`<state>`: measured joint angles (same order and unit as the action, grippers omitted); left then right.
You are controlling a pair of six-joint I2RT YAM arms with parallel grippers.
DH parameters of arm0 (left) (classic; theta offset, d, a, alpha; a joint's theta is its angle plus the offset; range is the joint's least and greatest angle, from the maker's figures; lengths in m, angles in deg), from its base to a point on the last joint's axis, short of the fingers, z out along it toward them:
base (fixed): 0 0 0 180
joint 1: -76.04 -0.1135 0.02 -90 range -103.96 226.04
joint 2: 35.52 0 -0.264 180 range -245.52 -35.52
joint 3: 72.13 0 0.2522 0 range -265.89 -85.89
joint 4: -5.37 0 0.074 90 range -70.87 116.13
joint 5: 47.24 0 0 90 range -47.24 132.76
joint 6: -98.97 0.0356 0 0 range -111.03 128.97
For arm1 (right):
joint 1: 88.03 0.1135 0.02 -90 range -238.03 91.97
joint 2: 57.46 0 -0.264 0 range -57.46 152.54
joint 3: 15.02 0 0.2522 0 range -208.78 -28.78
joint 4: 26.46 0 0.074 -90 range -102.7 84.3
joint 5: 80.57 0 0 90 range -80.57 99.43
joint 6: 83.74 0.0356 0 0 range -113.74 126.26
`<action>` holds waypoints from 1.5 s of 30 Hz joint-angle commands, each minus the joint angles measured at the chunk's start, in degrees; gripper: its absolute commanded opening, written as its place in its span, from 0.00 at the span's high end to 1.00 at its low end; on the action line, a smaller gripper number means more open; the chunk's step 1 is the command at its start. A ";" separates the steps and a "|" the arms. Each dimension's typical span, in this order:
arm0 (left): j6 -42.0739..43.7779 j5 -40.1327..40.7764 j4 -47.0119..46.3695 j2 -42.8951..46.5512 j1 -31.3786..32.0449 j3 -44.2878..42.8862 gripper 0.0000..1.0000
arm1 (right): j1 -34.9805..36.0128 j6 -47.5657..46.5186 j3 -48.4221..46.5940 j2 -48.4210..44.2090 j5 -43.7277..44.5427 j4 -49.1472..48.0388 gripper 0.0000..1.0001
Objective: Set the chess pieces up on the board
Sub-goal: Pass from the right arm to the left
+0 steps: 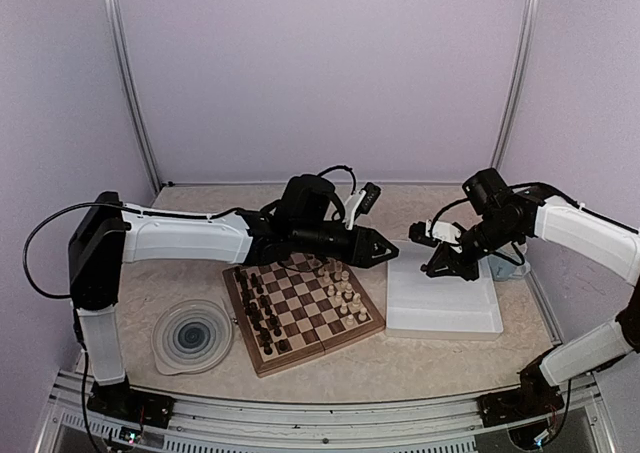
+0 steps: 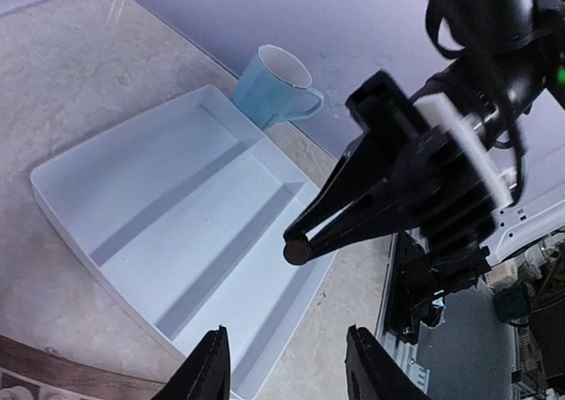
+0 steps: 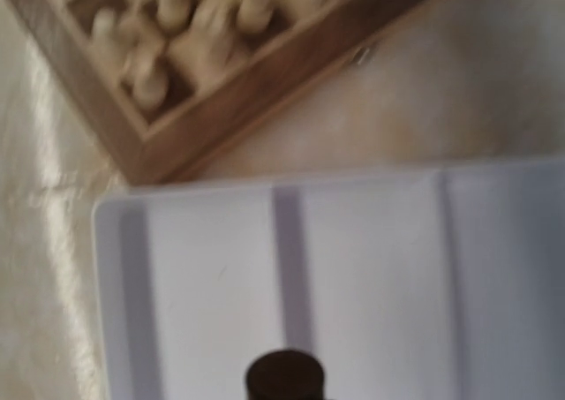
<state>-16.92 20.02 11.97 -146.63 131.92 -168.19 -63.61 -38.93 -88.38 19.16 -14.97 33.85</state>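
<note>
The board [image 1: 262, 357] lies at the table's middle, with dark pieces [image 1: 262, 313] along its left side and cream pieces [image 1: 345, 288] along its right. Its corner with cream pieces [image 3: 177, 16] shows in the right wrist view. My right gripper [image 1: 430, 269] hangs over the white tray [image 1: 440, 313], shut on a dark piece [image 2: 297, 252], whose round base also shows in the right wrist view [image 3: 284, 378]. My left gripper [image 1: 388, 251] reaches over the board's far right corner toward the tray. Its fingers [image 2: 212, 365] stand open and empty, and it points at the right gripper [image 2: 305, 239].
The white three-compartment tray [image 2: 177, 232] lies right of the board. A pale blue cup [image 2: 269, 86] stands right of it near the right wall. A round blue-swirl plate [image 1: 192, 335] lies left of the board. Walls and frame posts enclose the table.
</note>
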 commanded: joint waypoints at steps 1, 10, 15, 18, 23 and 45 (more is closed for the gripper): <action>-8.96 -5.79 -4.44 -4.48 0.42 -1.40 0.55 | 3.52 4.09 -3.19 -2.09 2.37 -1.81 0.91; -16.37 -11.03 -11.66 -6.86 0.42 -0.81 0.54 | 11.37 3.22 -6.14 -0.07 10.19 -0.62 0.90; -18.80 -12.76 -12.92 -8.86 0.46 -1.65 0.58 | 13.75 2.91 -7.32 0.46 11.84 -0.27 0.90; -19.44 -13.15 -12.97 -9.61 0.52 -2.11 0.61 | 14.23 3.15 -7.44 0.32 11.96 -0.39 0.89; -19.68 -14.00 -13.67 -10.22 0.42 -2.44 0.70 | 14.45 2.97 -7.40 0.20 11.84 -0.77 0.89; -14.47 -13.65 -28.79 -3.79 -0.23 7.38 0.94 | 5.10 9.22 -12.62 -5.42 -5.73 -4.11 0.49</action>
<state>-35.00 3.65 -8.60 -155.22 131.31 -165.06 -53.60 -34.58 -96.97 16.43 -8.70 33.50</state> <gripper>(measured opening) 0.135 0.494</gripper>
